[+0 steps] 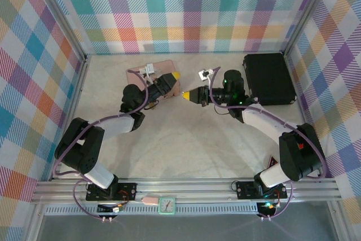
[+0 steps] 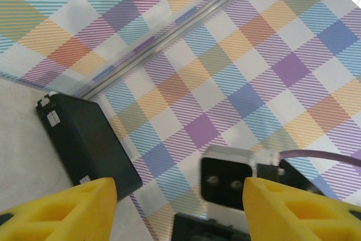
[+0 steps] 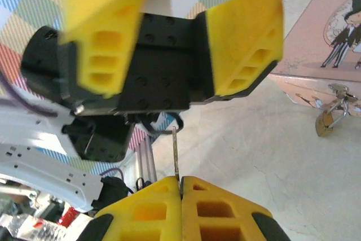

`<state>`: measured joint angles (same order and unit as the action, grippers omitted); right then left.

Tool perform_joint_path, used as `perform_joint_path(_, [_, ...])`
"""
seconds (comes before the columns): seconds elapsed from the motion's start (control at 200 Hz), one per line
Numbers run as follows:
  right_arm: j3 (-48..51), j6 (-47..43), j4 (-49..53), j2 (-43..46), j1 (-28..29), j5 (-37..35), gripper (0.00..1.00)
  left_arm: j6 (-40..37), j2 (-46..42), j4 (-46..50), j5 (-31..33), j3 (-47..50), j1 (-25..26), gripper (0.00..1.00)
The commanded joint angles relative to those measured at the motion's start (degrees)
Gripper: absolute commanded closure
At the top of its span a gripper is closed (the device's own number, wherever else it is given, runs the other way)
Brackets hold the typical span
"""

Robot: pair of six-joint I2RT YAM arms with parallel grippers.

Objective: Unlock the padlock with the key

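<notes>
While the right gripper (image 3: 181,184) pinches a thin silvery key (image 3: 175,149) tight, blade pointing outward, the left gripper (image 3: 169,43) faces it, spread wide and holding nothing. The small brass padlock (image 3: 324,123) hangs from what looks like a hasp on the front of the pink tin (image 3: 330,32), near the far edge of the table (image 1: 186,145), left of centre. A black case (image 1: 268,77) sits in the far right corner.

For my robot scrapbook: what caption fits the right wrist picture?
Right hand pinches the key, facing the open left hand; brass padlock hangs on the pink tin.
</notes>
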<state>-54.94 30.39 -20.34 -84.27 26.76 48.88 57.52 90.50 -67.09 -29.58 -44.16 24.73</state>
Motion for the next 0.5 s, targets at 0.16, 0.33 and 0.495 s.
perform_joint_path(0.16, [-6.7,-13.0,19.6,1.8,-2.5,5.5,1.00,1.8,-0.8,3.4,-13.5,-3.1,-1.4,0.39])
perform_joint_path(0.33, [-8.3,-13.4,20.8,0.7,-2.9,5.6,1.00,1.6,-1.2,3.6,-14.5,-2.7,-0.4,0.41])
perform_joint_path(0.495, [-8.5,-11.0,17.7,-0.7,-2.9,6.5,1.00,1.6,0.3,2.9,-13.4,-2.7,1.2,0.43])
